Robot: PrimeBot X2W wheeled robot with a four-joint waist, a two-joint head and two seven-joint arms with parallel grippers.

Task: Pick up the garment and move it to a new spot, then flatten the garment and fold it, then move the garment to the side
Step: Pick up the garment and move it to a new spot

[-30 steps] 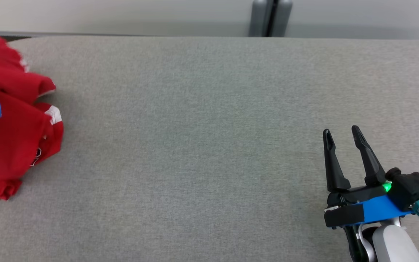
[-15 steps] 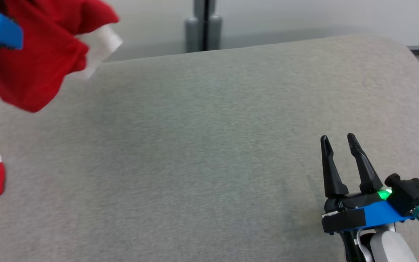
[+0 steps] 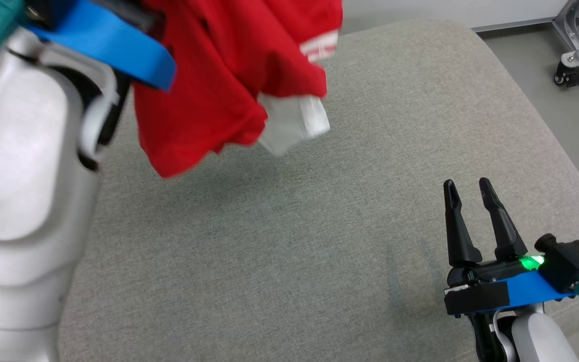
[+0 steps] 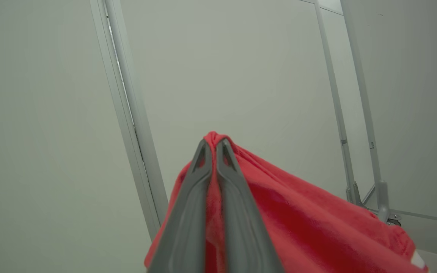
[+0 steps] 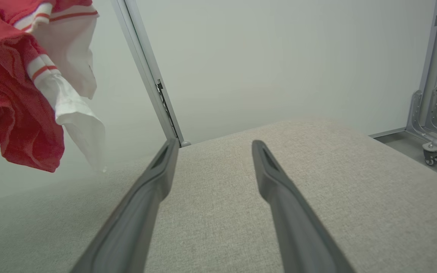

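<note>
Red shirt (image 3: 219, 75) with white striped sleeves hangs bunched below the left end effector (image 4: 214, 146), which is clamped on a fold of it, clear above the padded counter (image 3: 294, 251). The right end effector (image 3: 468, 188) (fingers apart, empty) sits well off to its side. The shirt's long axis drops roughly vertically from the grip. Best to lower it hem first, so it spreads out rather than heaps.

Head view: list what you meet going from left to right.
left arm → garment, hanging clear of the grey surface → right end effector, open and empty
</note>
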